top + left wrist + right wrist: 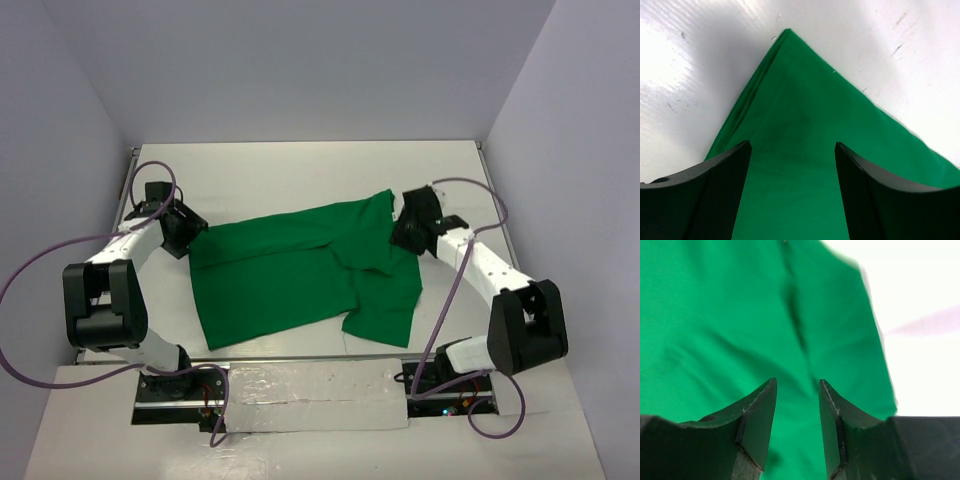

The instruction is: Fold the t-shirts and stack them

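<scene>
The bright green t-shirt lies partly folded on the white table, its right part doubled over with a sleeve hanging toward the near edge. My left gripper hovers over the shirt's left corner. In the left wrist view its jaws stand wide apart above the pointed folded corner of the t-shirt, gripping nothing. My right gripper is at the shirt's upper right edge. The right wrist view shows its jaws apart with a narrow gap, green t-shirt cloth below them and nothing pinched.
Grey walls enclose the table at the back and on both sides. Purple cables loop from each arm. The arm bases and a taped rail run along the near edge. Bare table surface shows behind the shirt.
</scene>
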